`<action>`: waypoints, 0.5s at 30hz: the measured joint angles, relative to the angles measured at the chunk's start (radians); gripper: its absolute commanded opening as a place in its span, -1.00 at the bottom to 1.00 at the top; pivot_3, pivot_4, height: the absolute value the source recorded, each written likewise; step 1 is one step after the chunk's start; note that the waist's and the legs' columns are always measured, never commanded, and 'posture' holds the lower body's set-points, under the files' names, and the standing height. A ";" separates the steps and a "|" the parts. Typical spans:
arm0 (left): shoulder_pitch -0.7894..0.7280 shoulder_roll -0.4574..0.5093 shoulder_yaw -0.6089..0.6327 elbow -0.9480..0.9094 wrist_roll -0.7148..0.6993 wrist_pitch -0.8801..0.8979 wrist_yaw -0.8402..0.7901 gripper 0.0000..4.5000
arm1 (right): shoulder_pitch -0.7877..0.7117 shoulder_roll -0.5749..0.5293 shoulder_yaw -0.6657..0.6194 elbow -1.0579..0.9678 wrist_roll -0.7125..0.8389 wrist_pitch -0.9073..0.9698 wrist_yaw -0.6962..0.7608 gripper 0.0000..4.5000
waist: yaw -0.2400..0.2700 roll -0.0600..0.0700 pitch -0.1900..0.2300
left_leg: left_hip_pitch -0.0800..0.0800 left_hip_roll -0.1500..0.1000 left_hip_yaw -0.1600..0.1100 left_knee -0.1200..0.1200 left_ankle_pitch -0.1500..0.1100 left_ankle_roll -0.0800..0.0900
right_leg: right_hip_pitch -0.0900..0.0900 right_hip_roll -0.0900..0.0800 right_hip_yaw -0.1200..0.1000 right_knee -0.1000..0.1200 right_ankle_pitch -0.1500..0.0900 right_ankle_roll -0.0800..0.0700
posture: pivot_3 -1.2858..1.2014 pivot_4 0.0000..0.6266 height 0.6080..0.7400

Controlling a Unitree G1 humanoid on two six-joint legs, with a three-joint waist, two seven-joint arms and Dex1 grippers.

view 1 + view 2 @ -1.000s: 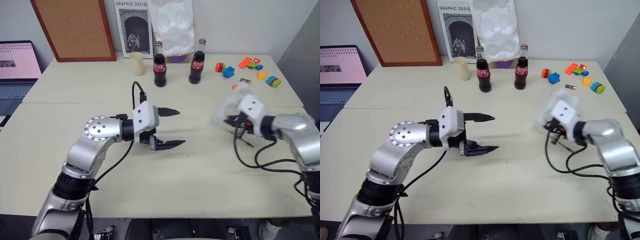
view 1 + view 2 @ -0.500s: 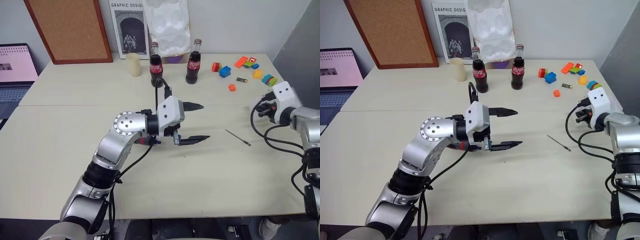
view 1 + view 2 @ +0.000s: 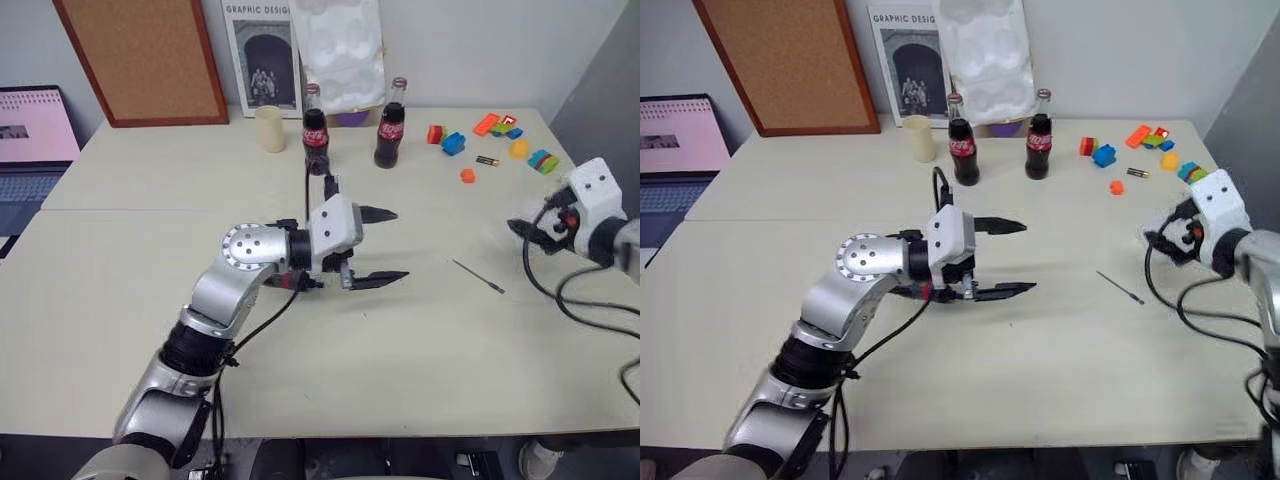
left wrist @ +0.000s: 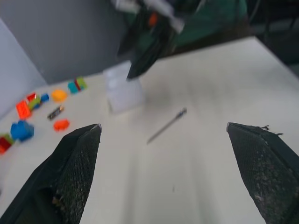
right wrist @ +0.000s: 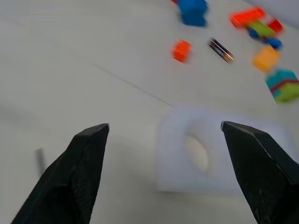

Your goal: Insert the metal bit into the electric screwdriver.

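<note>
Left end effector (image 3: 400,243): hovers over the middle of the counter (image 3: 120,300), fingers spread wide, pinching nothing, tips aimed toward 3 o'clock. Right end effector (image 5: 164,125): hangs near the counter's 3 o'clock edge, fingers likewise spread and bare, above a white block with an oval hollow (image 5: 187,154).

Metal bit (image 3: 477,276): lies flat on the counter at 3 o'clock from the left fingertips, between the two end effectors and nearer the right one, touching neither. Long axis runs from 10 o'clock to 4 o'clock in the head views.

Writing: reads "GRAPHIC DESIG" on the poster (image 3: 262,55) at 12 o'clock, the rest cut off. Red labels with white script on the two cola bottles (image 3: 316,130); letters too small to read.

Room: bare counter all round the bit and from there down to the 6 o'clock edge. Clutter sits at the far side only: bottles and a cream cup (image 3: 268,128) at 12 o'clock, coloured blocks (image 3: 453,143) and a small battery (image 3: 487,160) toward 2 o'clock.
</note>
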 measured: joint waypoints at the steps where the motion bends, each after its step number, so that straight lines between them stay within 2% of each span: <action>1: 0.000 0.047 0.014 0.000 0.000 0.000 -0.025 1.00 | 0.040 -0.010 -0.020 -0.074 0.037 0.000 0.040 0.75 | -0.003 0.000 0.000 | 0.000 0.000 0.000 0.000 0.000 0.000 | 0.000 0.000 0.000 0.000 0.000 0.000 | 0.03 -0.52 1.00; 5: 0.014 0.245 0.061 0.006 0.006 -0.021 -0.142 1.00 | 0.130 -0.010 -0.054 -0.298 0.180 -0.023 0.153 0.75 | -0.008 0.000 0.000 | 0.001 0.000 0.001 0.002 0.000 0.000 | 0.003 -0.001 0.000 -0.001 0.000 0.000 | 0.03 -0.52 1.00; 10: 0.064 0.466 0.060 0.051 0.047 -0.076 -0.318 1.00 | 0.173 -0.006 -0.047 -0.421 0.286 -0.017 0.185 0.75 | -0.005 0.000 0.000 | 0.002 0.000 0.001 0.002 0.000 0.000 | 0.003 0.000 0.000 -0.001 -0.003 -0.002 | 0.03 -0.52 1.00; 13: 0.076 0.506 0.035 0.059 0.080 -0.109 -0.387 1.00 | 0.171 0.012 -0.007 -0.447 0.302 -0.016 0.163 0.75 | 0.002 -0.001 0.000 | 0.002 0.000 0.001 0.002 0.000 0.000 | 0.003 -0.001 0.000 -0.001 -0.004 -0.004 | 0.03 -0.52 1.00; 15: 0.067 0.496 -0.001 0.096 0.122 -0.130 -0.400 1.00 | 0.172 0.024 0.035 -0.458 0.302 -0.016 0.142 0.75 | 0.008 -0.001 0.000 | 0.001 0.000 0.001 0.002 0.000 0.000 | 0.003 -0.001 0.000 0.000 -0.003 -0.005 | 0.03 -0.52 1.00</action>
